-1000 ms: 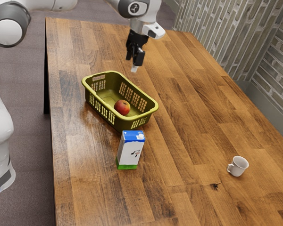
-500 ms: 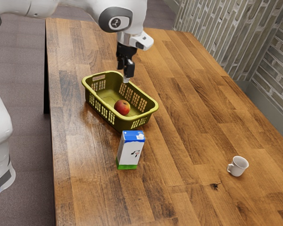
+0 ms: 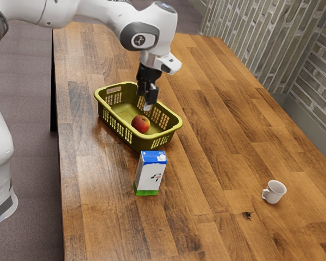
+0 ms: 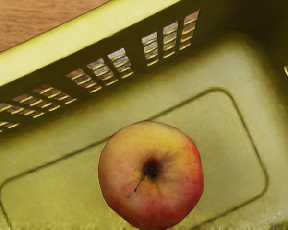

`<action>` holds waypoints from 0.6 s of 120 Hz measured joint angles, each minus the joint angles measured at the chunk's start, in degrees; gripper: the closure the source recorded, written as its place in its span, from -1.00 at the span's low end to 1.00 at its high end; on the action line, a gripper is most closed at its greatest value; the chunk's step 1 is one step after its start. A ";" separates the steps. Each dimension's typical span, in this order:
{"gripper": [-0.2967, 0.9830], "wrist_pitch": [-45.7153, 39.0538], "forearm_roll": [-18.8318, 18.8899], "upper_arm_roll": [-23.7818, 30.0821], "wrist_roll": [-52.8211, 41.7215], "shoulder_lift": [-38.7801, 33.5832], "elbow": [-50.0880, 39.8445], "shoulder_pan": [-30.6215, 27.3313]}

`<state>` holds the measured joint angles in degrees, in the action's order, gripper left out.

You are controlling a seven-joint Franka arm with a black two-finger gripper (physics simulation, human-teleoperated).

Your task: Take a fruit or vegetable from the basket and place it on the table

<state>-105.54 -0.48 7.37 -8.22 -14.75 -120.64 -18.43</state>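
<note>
In the exterior view my gripper [image 3: 144,101] is over the far long side of the olive-green basket [image 3: 119,121], its two black fingers apart and pointing down with nothing between them. A red and yellow apple [image 3: 140,124] lies on the basket's floor, a little below the fingertips and closer to the milk carton. From the wrist camera, the apple [image 4: 151,175] shows its stem side up, resting inside the basket [image 4: 81,36] within the line moulded on its floor.
A blue, white and green milk carton [image 3: 150,174] stands upright just beside the basket's near end. Toward the exterior view's right, a white cup [image 3: 274,192] stands on the wooden table [image 3: 217,147].
My hand has moved toward the exterior view's left and then down, from beyond the basket to over its far long side. The apple, basket, carton and cup have stayed put.
</note>
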 joint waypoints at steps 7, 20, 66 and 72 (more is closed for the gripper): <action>-0.50 0.84 -0.23 0.01 0.13 0.43 -0.18 -0.16; -0.50 2.25 -0.44 -0.05 0.35 1.06 -0.30 -0.47; -0.50 3.34 -0.64 -0.55 1.07 4.69 -0.40 -1.05; -0.50 3.33 -0.64 -0.84 1.15 5.33 -0.41 -1.44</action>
<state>-102.21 -1.12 6.53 -7.08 -9.41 -121.05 -19.87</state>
